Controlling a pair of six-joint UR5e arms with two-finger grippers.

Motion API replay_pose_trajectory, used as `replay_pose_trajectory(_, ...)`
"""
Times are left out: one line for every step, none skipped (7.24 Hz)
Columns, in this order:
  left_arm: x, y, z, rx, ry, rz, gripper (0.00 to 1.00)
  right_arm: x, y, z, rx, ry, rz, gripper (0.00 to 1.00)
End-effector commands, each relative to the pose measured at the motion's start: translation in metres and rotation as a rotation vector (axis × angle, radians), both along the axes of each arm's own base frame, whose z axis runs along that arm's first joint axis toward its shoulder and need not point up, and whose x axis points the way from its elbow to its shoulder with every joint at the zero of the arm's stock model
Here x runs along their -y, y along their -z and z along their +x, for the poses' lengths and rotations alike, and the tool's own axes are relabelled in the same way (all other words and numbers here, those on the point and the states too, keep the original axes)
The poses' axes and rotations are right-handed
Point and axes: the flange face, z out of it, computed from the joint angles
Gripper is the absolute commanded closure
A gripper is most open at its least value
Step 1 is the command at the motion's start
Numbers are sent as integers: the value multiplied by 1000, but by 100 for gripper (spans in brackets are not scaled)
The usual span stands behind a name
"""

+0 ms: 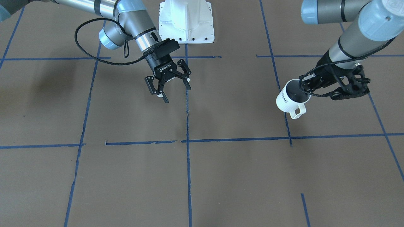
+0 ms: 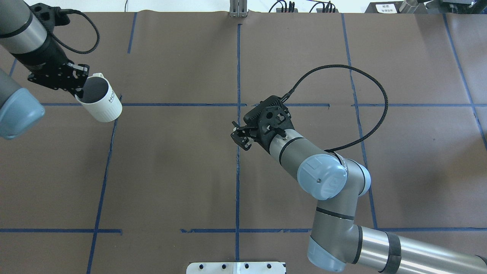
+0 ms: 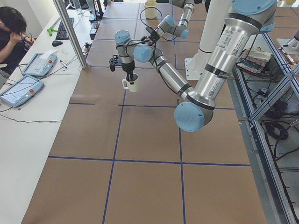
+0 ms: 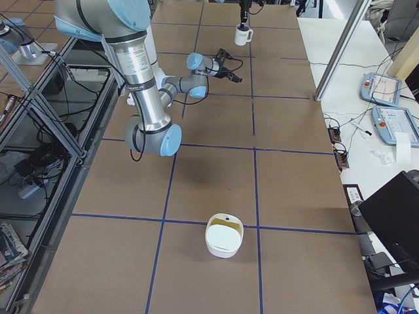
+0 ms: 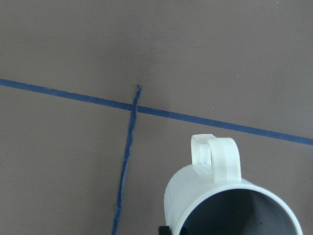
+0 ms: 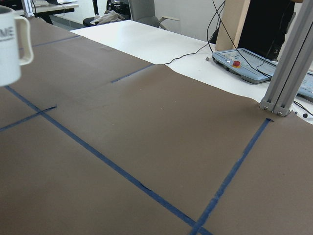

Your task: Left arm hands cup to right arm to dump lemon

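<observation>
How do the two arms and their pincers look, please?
Both arms are silver-grey tubes with pale blue joint caps. The left arm has a skeletal black pincer and a thin cable. The right arm has a boxy black pincer marked ROBOTIQ and a long loose cable loop.

We see the left gripper (image 2: 79, 90) clamped on the upright cup (image 2: 105, 109), with the right gripper (image 2: 241, 138) well apart from that cup.

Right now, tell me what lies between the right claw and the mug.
Front-facing view: only bare table and blue tape between right claw and mug.
</observation>
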Motion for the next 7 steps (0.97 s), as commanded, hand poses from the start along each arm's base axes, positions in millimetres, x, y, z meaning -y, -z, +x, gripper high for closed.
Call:
replay_pose_trajectory(-19, -39, -22, 56, -52, 47, 100, 38, -5, 23, -46, 68, -161, 0)
replay_pose_trajectory(-24, -46, -26, 68, -53, 49, 100, 61, 0, 58, -106, 166, -275, 0)
replay_pose_trajectory(-31, -54, -30, 67, -56, 56, 100, 76, 1, 92, -165, 236, -409, 0)
replay_pose_trajectory(-40, -74, -34, 61, -56, 68, 100, 97, -8, 125, -181, 287, -533, 0)
replay_pose_trajectory(-48, -98, -39, 51, -55, 72, 100, 120, -25, 163, -169, 315, -613, 0)
replay_pose_trajectory(-63, -126, -47, 53, -56, 65, 100, 136, -47, 203, -160, 315, -643, 0)
replay_pose_trajectory(-68, -149, -50, 46, -55, 78, 100, 151, -65, 239, -187, 354, -615, 0)
